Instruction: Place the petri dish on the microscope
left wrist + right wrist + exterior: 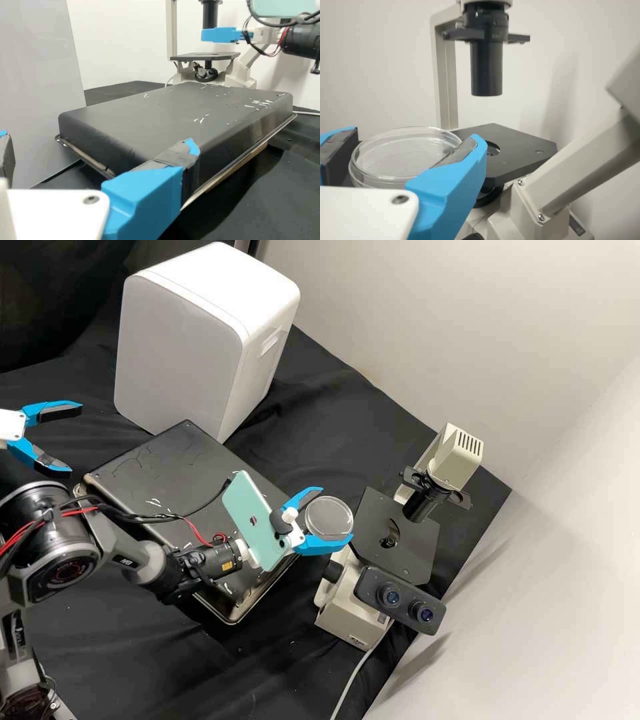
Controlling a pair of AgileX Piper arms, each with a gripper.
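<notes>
High view: right gripper (pixel 331 517) jaws clamped on petri dish (pixel 327 520), dish between jaws, just short of microscope stage (pixel 397 543). Pickup done; set-down and release remain. Left gripper (pixel 71 437) jaws wide apart, empty.

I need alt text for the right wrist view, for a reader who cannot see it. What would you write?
The right tool holds a clear round petri dish between its two bright blue fingers, in front of the flat black stage of a beige microscope. A black cylindrical tube hangs above the stage.
</notes>
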